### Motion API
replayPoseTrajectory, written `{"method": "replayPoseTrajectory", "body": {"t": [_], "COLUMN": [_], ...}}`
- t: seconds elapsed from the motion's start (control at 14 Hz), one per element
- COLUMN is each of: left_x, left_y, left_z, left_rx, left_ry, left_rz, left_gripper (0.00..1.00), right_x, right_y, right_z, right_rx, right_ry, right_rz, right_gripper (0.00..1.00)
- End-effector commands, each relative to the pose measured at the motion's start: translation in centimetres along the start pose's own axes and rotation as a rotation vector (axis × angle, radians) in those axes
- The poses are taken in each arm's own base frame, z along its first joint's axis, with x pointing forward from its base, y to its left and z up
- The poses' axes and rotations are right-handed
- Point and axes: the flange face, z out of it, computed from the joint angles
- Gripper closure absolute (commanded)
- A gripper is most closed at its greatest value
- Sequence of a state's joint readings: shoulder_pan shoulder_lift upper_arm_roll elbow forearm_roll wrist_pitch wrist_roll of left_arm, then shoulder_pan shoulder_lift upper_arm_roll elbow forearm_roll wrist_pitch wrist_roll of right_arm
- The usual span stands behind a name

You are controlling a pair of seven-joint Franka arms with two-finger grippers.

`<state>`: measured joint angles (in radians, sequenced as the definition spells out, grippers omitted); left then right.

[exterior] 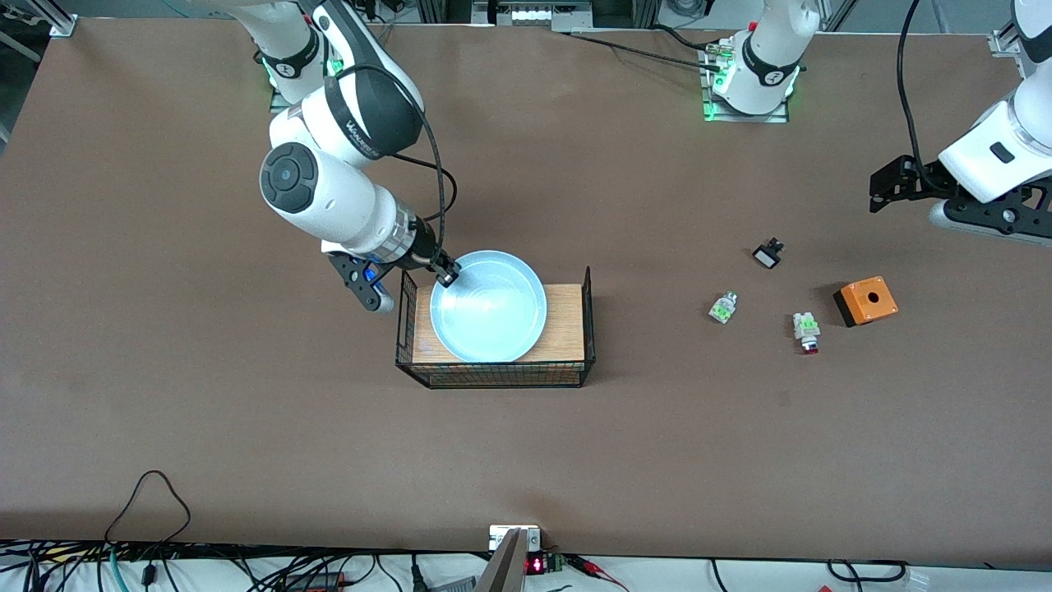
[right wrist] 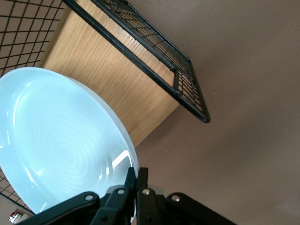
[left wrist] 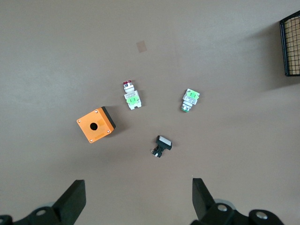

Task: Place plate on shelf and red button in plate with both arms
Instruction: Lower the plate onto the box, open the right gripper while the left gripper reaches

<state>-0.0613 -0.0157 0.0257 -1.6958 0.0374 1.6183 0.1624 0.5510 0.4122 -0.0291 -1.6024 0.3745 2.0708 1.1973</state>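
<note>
The pale light-blue plate lies over the wooden floor of a black wire basket. My right gripper is shut on the plate's rim at the right arm's end of the basket. In the right wrist view the fingers pinch the plate at its edge. The red button lies on the table toward the left arm's end and also shows in the left wrist view. My left gripper is open and empty in the air over the bare table; it shows wide apart in its wrist view.
An orange box with a hole sits beside the red button. A white-green part and a black-and-white part lie between the basket and the orange box. Cables run along the table's front edge.
</note>
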Motion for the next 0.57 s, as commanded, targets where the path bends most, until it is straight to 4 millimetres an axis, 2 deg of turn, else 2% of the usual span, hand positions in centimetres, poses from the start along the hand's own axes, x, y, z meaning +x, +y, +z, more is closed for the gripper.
{"method": "replayPoseTrajectory", "body": {"t": [0.0,0.21,0.36,0.5], "left_x": [0.0,0.3,0.9,1.8], "left_y": [-0.1,-0.1,0.2,0.2], "left_z": [-0.7,0.4,3.1,4.7], "left_rx": [0.016,0.011,-0.002,-0.005], "left_ry": [-0.005,-0.035,-0.130,-0.157], "left_rz": [0.001,0.002,0.000,0.004], "left_gripper": [0.00,0.00,0.00,0.00], "right_x": [0.4,0.9,1.0,1.2], "right_y": [-0.2,-0.3,-0.2,0.0], "right_z": [0.7,1.6,2.4,2.7], "right_rx": [0.012,0.014,0.002,0.004], "right_ry": [0.010,0.014,0.011,0.014], "right_rz": [-0.019,-0.018,-0.022,-0.020], "right_gripper": [1.00,1.00,1.00,1.00]}}
